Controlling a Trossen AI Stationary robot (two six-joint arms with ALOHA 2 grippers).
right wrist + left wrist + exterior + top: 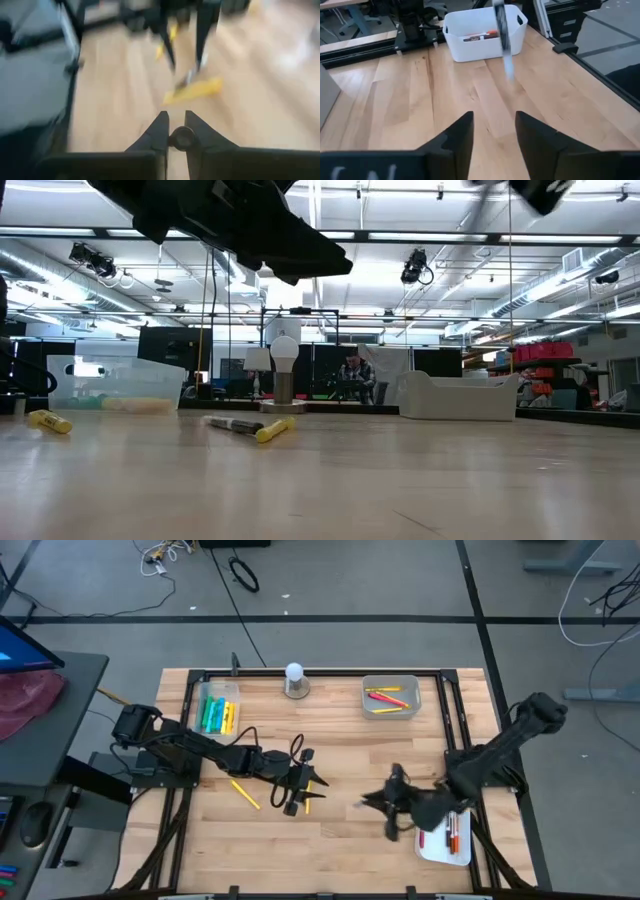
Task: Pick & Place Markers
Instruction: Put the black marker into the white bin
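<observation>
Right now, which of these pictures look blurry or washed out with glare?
Right wrist view: smeared throughout, the yellow marker a streak. Left wrist view: sharp except a blurred marker in front of the white bin. Low view: ceiling lights glare; the table's near edge is soft.

We count three trays: clear tray (234, 690), grey tray (366, 700), white tray (432, 850). One white light bulb on round base (294, 678). Two loose yellow markers on wooden table (340, 750): first loose marker (245, 794), second loose marker (307, 800). One held marker (182, 138), pinched by right gripper (372, 802). Green and yellow markers (215, 715) in clear tray: too packed for us to count. Grey tray: about three red and yellow markers (388, 700). White tray: at least two red-capped markers (452, 830). Two arms. One person (352, 375) in room behind.
</observation>
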